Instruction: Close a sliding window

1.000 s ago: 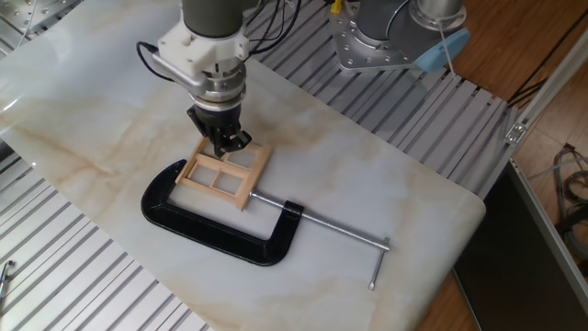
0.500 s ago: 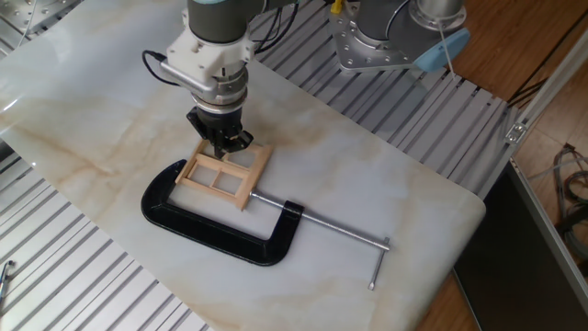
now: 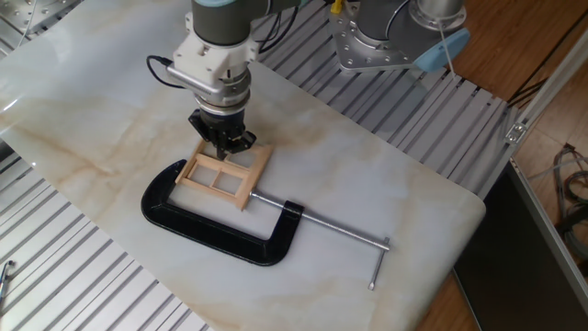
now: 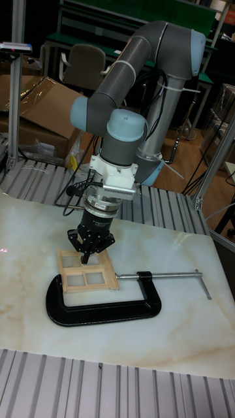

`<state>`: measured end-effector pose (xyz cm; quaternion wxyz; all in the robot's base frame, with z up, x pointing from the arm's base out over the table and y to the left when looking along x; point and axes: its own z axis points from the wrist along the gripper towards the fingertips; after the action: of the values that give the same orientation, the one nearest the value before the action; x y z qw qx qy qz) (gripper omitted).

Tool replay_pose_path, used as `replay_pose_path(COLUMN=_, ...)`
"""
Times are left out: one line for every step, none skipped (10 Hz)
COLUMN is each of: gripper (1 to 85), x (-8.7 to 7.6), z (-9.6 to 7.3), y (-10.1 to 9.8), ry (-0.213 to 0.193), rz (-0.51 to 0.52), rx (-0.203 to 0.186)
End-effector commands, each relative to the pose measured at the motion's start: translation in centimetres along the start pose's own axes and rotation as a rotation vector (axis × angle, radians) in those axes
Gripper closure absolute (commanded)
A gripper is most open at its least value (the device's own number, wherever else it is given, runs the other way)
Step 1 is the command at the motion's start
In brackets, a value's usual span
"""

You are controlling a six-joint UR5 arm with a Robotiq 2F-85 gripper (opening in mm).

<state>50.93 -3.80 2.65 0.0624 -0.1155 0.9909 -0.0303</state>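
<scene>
The sliding window (image 3: pixel 219 175) is a small light-wood frame with four panes, lying flat on the marble table (image 3: pixel 386 175). A black C-clamp (image 3: pixel 208 229) grips it by its near side. My gripper (image 3: pixel 224 147) points straight down over the window's far edge, with its dark fingers drawn together to a point and nothing held between them. From the tall fixed view, the gripper (image 4: pixel 85 257) has its tip at the upper crossbar of the window (image 4: pixel 87 270). I cannot tell whether the tip touches the wood.
The C-clamp (image 4: pixel 98 314) has a long steel screw (image 3: pixel 335 231) reaching right toward the table's front corner. Ribbed metal panels (image 3: pixel 64 267) border the marble slab. The robot's base (image 3: pixel 386 37) stands at the back right.
The gripper has barely moved. The window and the clamp have not visibly moved.
</scene>
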Motion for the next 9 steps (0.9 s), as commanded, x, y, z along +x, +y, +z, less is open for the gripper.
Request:
replay_pose_path(gripper=85.0, x=0.3, z=0.3, y=0.5, ry=-0.008, rz=-0.016, rx=-0.014)
replay_pose_path(gripper=85.0, x=0.5, z=0.4, y=0.6, ry=-0.004, rz=-0.033, rx=-0.015)
replay_pose_path(gripper=85.0, x=0.8, z=0.4, y=0.6, ry=0.002, rz=-0.044, rx=-0.018)
replay_pose_path(gripper=85.0, x=1.2, z=0.5, y=0.7, ry=0.012, rz=-0.053, rx=-0.023)
replay_pose_path(gripper=85.0, x=1.3, z=0.5, y=0.8, ry=0.014, rz=-0.051, rx=-0.028)
replay_pose_path(gripper=85.0, x=1.5, z=0.6, y=1.0, ry=0.022, rz=-0.038, rx=-0.031)
replay_pose_path(gripper=85.0, x=1.8, z=0.6, y=1.2, ry=0.032, rz=-0.027, rx=-0.038)
replay_pose_path(gripper=85.0, x=2.2, z=0.6, y=1.0, ry=0.048, rz=-0.028, rx=-0.031)
replay_pose_path(gripper=85.0, x=2.5, z=0.6, y=1.1, ry=0.058, rz=-0.028, rx=-0.034)
